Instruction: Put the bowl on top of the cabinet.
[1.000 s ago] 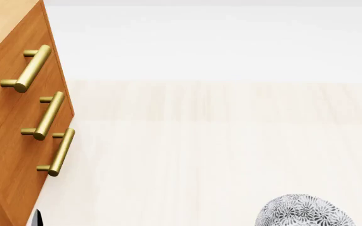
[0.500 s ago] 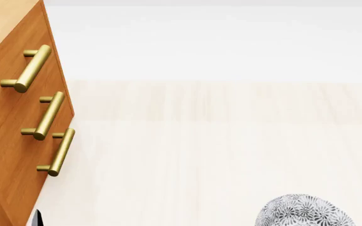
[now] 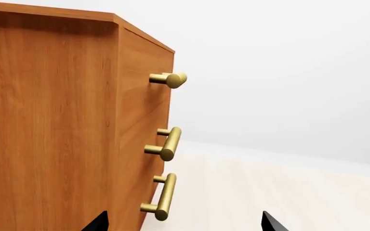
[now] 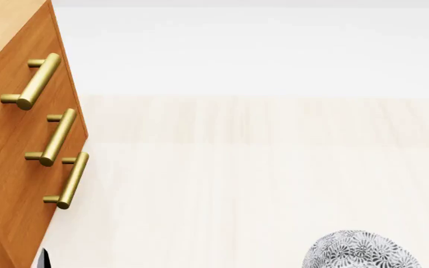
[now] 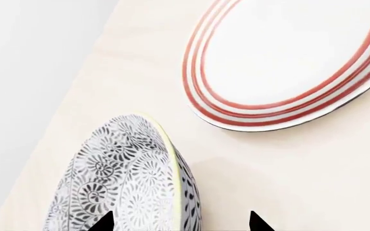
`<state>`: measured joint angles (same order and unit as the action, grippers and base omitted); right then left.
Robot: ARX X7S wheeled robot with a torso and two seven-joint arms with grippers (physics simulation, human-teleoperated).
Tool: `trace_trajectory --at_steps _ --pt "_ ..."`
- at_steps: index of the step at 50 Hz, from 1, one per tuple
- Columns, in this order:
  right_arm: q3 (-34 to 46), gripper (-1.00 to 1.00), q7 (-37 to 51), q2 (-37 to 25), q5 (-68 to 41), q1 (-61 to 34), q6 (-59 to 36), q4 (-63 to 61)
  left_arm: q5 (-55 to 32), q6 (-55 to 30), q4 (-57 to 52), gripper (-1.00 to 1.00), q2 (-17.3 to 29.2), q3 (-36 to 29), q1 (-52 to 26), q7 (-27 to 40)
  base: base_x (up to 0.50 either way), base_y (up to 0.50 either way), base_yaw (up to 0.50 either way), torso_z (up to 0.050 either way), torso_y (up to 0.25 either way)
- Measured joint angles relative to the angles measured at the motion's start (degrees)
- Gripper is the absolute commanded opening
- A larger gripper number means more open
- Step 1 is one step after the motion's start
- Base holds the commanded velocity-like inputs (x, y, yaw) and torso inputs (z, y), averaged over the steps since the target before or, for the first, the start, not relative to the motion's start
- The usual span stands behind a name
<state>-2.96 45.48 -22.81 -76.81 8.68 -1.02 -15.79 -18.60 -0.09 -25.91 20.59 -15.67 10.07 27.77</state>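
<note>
Cabinet (image 4: pixel 9 139) at frame's left edge; bowl (image 4: pixel 360 251) at lower right, well apart; plate (image 5: pixel 288 62) beside bowl.

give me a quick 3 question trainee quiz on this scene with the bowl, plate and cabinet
1. True or false: the bowl already sits on top of the cabinet.
2. Multiple choice: how many brass bar handles show on the cabinet front in the head view? A) one B) three C) five
3. Fill in: in the right wrist view, the flat dish lying apart from the bowl is a white plate with ___ rings.

Key
1. False. The bowl is down on the pale surface, off to the cabinet's side.
2. B
3. red
</note>
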Motion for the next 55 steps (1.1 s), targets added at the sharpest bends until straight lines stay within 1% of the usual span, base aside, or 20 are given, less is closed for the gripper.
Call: trace_trajectory --at_steps 55 --pt "2.12 1.00 -0.19 -0.38 -0.36 -3.11 -1.63 4.21 -0.42 0.51 0.39 1.00 0.57 -0.61 -0.30 0.58 0.00 0.00 0.00 0.000 0.000"
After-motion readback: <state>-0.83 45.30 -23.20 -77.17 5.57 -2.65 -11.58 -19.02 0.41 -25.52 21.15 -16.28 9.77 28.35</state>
